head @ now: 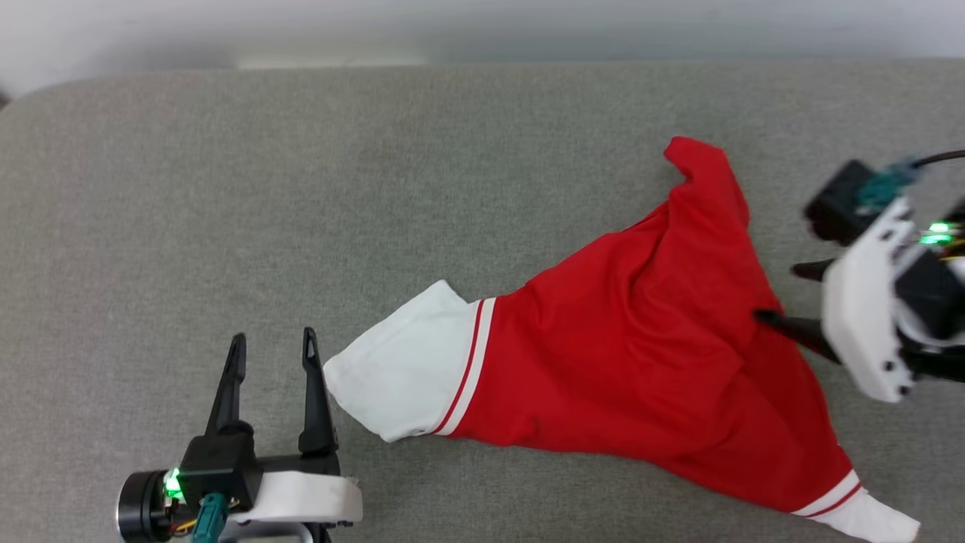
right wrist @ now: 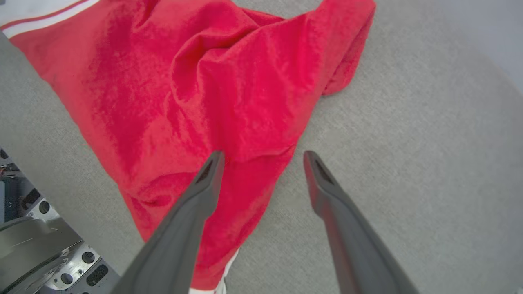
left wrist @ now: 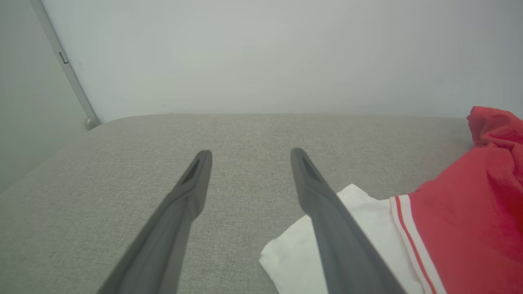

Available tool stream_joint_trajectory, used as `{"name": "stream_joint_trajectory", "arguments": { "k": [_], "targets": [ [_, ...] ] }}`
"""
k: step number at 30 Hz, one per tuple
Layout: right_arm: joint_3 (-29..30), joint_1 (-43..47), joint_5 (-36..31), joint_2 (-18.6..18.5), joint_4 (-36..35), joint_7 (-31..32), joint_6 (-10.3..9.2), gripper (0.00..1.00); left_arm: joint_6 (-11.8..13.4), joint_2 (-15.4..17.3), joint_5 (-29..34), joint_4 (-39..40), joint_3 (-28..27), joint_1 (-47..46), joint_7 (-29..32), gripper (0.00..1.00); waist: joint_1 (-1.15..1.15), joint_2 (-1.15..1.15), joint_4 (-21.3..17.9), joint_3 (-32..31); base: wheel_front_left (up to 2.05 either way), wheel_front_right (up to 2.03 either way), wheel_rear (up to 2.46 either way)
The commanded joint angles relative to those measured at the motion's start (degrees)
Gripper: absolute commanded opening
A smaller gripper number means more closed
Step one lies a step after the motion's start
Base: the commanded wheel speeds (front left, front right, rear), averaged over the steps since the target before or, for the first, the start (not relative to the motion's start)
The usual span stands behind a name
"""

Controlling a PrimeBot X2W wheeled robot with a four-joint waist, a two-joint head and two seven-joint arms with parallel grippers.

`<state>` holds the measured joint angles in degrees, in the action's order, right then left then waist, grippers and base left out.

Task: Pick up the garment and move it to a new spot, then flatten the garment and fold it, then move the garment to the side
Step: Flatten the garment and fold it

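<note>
The garment (head: 641,339) lies crumpled on the grey table (head: 301,188), its red body bunched up toward the far right. One white sleeve (head: 399,373) points left and another white sleeve (head: 867,520) reaches the near right edge. My left gripper (head: 273,337) stands open just left of the left sleeve, holding nothing. In the left wrist view its fingers (left wrist: 251,152) are spread, and the sleeve (left wrist: 367,228) lies under the right one. My right gripper (head: 776,292) is open at the garment's right edge. In the right wrist view the gripper (right wrist: 263,154) straddles the edge of the red cloth (right wrist: 204,81).
A pale wall (head: 482,30) runs behind the table's far edge. The table's rounded far-left corner (left wrist: 106,122) shows in the left wrist view. Part of my metal base (right wrist: 41,253) shows beside the table's near edge. Bare grey surface spreads to the left and behind the garment.
</note>
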<state>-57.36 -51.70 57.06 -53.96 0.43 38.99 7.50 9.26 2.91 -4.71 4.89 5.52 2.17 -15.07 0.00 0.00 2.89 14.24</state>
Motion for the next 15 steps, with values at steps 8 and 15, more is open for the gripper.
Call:
{"name": "stream_joint_trajectory", "arguments": {
  "k": [8,15],
  "targets": [
    [-7.3,-2.5,-2.6,11.4,11.6,2.1,-0.02,1.00,0.2,-0.1,-0.3,-0.3,1.4,-3.9,-0.1,1.00,0.00,0.00,2.6,5.6,0.00,0.00,0.00],
    [-15.2,0.1,-3.4,14.7,16.5,-0.3,-0.01,0.18,0.4,-0.1,-0.6,-1.0,1.9,-5.1,-0.1,1.00,0.00,0.00,3.1,6.4,0.00,0.00,0.00]
  ]
}}
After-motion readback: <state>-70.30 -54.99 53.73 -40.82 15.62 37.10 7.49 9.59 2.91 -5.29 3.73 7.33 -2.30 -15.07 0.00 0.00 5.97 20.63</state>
